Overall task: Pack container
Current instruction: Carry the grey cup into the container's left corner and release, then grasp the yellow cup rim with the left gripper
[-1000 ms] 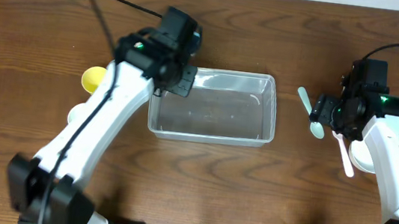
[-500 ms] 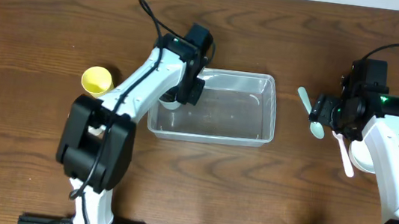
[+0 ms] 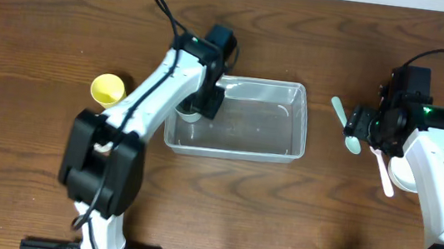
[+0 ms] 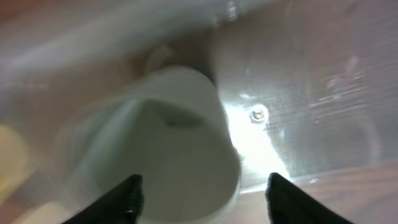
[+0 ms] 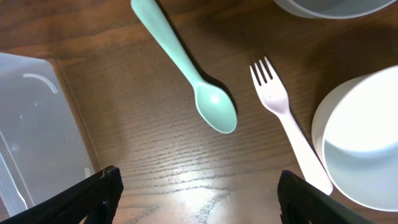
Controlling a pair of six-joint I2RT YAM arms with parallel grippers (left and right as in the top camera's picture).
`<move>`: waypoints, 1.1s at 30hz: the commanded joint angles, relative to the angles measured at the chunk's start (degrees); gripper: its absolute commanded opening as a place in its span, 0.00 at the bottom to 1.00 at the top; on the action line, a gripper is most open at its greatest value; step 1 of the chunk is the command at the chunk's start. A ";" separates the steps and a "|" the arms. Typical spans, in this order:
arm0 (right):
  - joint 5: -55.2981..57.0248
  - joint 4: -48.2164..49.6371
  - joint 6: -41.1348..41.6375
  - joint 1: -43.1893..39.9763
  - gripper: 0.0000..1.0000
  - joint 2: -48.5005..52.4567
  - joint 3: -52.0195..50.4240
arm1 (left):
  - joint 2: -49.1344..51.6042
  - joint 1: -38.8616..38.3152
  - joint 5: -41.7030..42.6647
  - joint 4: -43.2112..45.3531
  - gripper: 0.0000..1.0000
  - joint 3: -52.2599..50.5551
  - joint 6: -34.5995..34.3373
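Now we have just put the white cup (image 4: pixel 168 143) in the container (image 3: pixel 299 125), with our left gripper (image 4: pixel 202 190) and right gripper (image 5: pixel 200 193) both open and empty.

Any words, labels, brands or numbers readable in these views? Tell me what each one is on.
None can be read.
The container, the white cup inside it, the spoon, the fork and the bowl show no print.
A small round mark on the container floor is too blurred to read.
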 commanded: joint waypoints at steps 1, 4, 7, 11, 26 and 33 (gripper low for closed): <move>0.59 0.07 0.42 -0.26 0.82 -0.70 -0.02 | -10.88 0.85 -7.10 -1.53 0.77 7.02 1.09; 0.59 0.07 -0.13 -0.26 0.82 -0.70 -0.02 | -17.38 3.13 -8.41 -1.75 0.78 7.41 1.20; 0.59 0.07 -0.13 -0.26 0.82 -0.70 -0.02 | -21.18 7.93 -8.39 -3.43 0.78 7.37 0.42; 0.57 0.07 -0.11 -0.26 0.82 -0.70 -0.02 | -21.18 15.65 -8.22 -5.81 0.78 7.06 -2.38; 0.57 -0.17 -0.11 -0.26 0.82 -0.70 -0.02 | -6.60 29.18 3.63 0.85 0.78 -6.38 -3.34; 0.57 -0.17 -0.13 -0.26 0.82 -0.70 -0.02 | -0.24 29.18 5.03 1.81 0.78 -6.38 -3.34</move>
